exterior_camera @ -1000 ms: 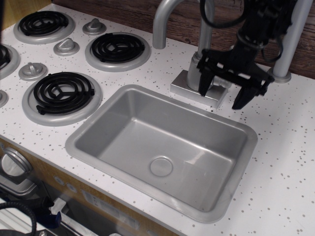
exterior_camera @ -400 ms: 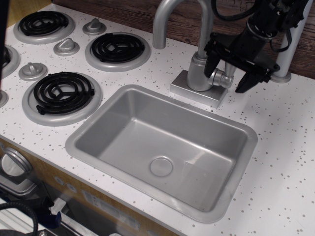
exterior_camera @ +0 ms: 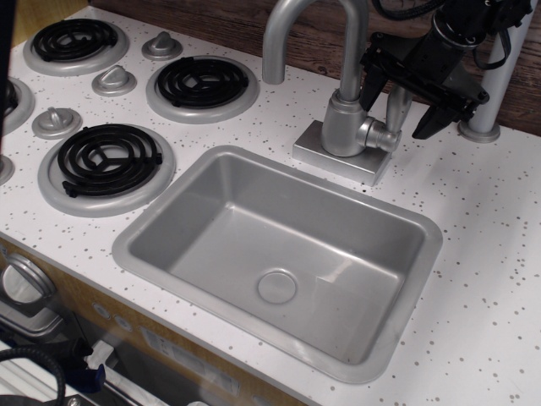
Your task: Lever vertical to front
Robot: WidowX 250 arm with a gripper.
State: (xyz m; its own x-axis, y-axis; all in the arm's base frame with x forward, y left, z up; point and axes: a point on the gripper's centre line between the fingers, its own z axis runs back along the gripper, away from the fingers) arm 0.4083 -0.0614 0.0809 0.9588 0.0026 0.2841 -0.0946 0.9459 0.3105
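Observation:
The lever (exterior_camera: 395,108) is a short silver-grey rod. It stands nearly upright from its hinge on the right side of the faucet's stubby column (exterior_camera: 342,125). My black gripper (exterior_camera: 399,100) hangs over it at the upper right. Its jaws are open and straddle the lever's upper part. One finger (exterior_camera: 373,78) is to the left of the rod and the other finger (exterior_camera: 428,118) is to the right. I cannot tell whether either finger touches the rod. The lever's top end is hidden behind the gripper.
The curved gooseneck spout (exterior_camera: 292,21) rises from the column. A plain grey pole (exterior_camera: 497,80) stands just right of the gripper. The grey sink (exterior_camera: 152,227) lies in front of the faucet base (exterior_camera: 314,150). Black coil burners (exterior_camera: 106,156) and knobs (exterior_camera: 113,80) fill the left.
My gripper has risen and moved back to the right, from low beside the faucet column to higher around the lever. The lever now shows, standing upright between the fingers.

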